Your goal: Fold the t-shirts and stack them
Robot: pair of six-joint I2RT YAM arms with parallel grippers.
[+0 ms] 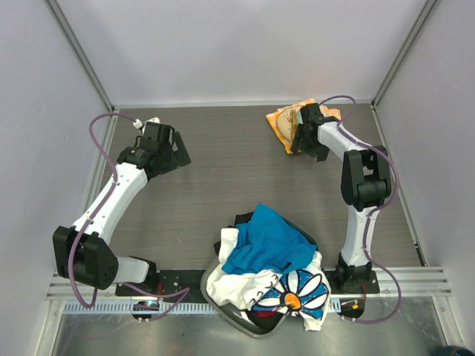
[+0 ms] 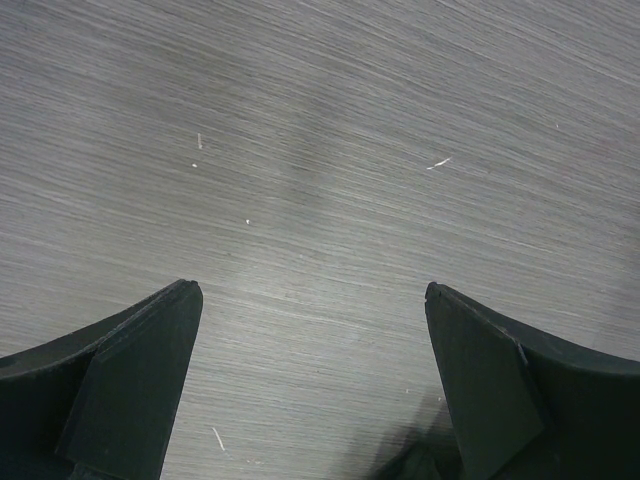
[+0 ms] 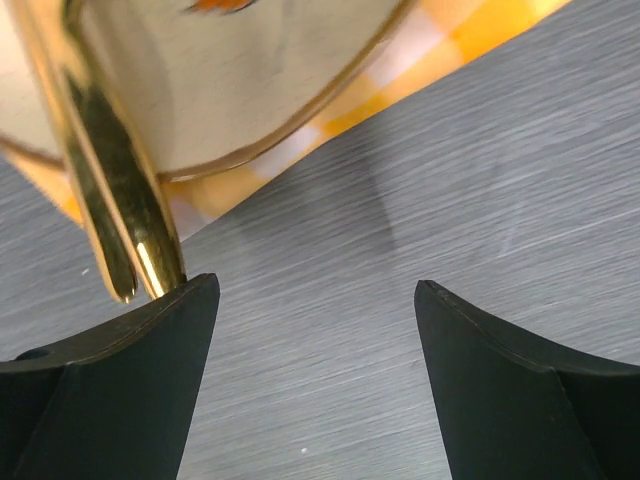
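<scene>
The t-shirts lie bunched in a heap at the near edge in the top view. A plain bright blue one (image 1: 266, 242) is on top, and a white one with a blue-petalled daisy print (image 1: 299, 292) hangs over the front. My left gripper (image 1: 177, 152) is far off at the back left. In the left wrist view my left gripper (image 2: 310, 290) stands wide open over bare table. My right gripper (image 1: 303, 143) is at the back right, away from the heap. In the right wrist view my right gripper (image 3: 317, 285) is open with nothing between its fingers.
An orange-and-white checked napkin (image 1: 283, 119) lies at the back right, just behind my right gripper. On the napkin (image 3: 480, 30) rests a shiny cream plate (image 3: 230, 80), and a gold utensil handle (image 3: 110, 200) ends beside a fingertip of my right gripper. A grey bin rim (image 1: 214, 300) shows under the heap.
</scene>
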